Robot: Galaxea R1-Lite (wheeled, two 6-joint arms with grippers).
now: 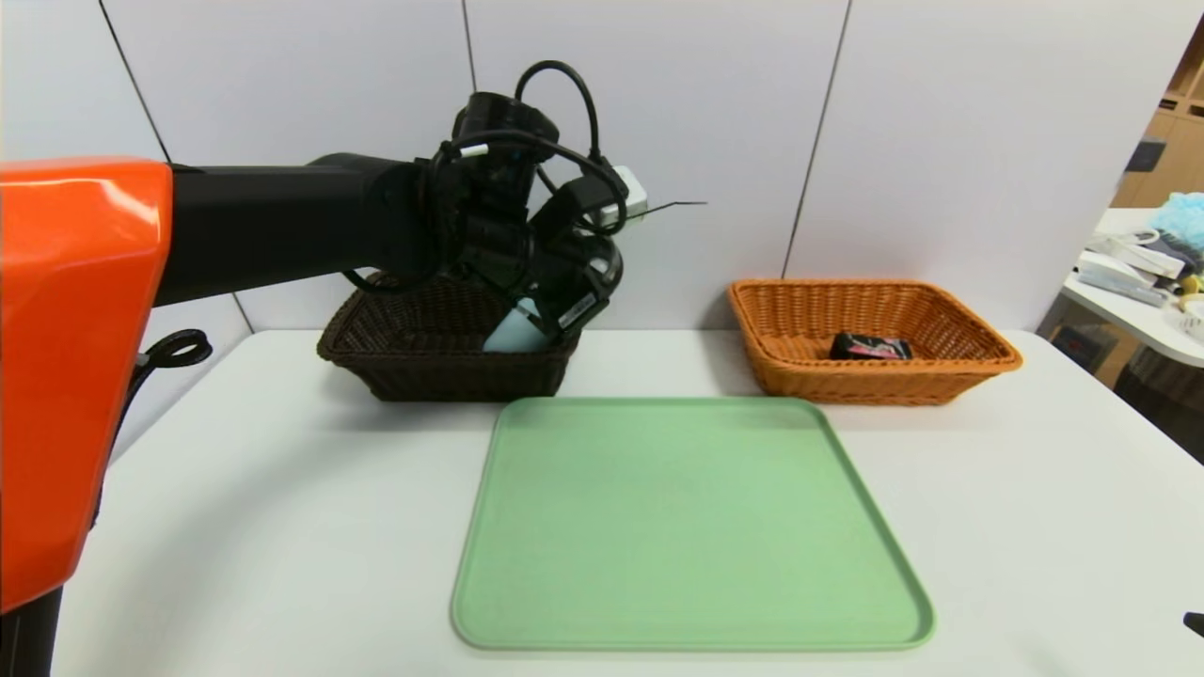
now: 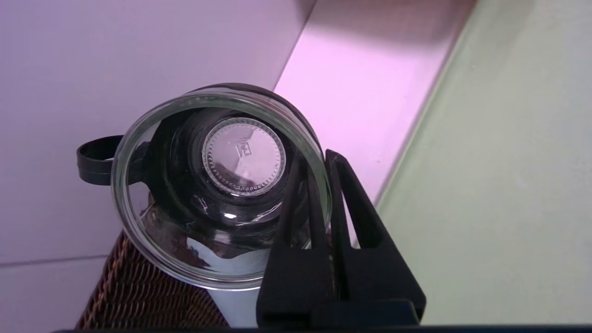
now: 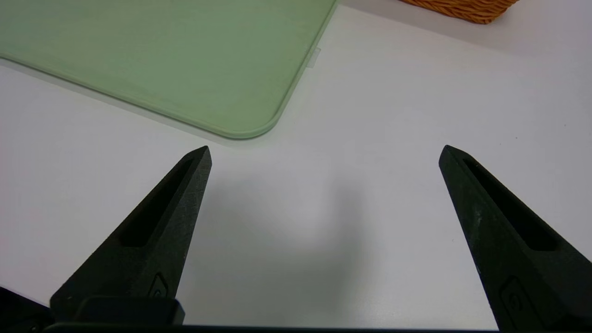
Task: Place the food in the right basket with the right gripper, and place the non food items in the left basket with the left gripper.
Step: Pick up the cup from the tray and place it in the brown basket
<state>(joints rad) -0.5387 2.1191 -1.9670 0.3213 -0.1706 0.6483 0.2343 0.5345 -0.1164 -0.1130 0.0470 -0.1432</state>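
Over the dark brown wicker basket (image 1: 451, 376), the black left gripper (image 2: 327, 159) pinches the clear glass cup (image 2: 121, 217) by its rim; releasing high could crack it against the blue-grey tumbler (image 1: 514, 331).

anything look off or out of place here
The pale blue tumbler leans on its side in the dark basket rather than standing upright. Otherwise nothing stands out: the left hand grips the clear cup by its wall.

Black left arm reaching over dark brown basket (image 1: 461, 376) at far left, blue-grey tumbler (image 1: 515, 331) leaning inside, black packet (image 1: 870, 348) in orange basket (image 1: 875, 384) at far right, green tray (image 1: 687, 527) nearer between them
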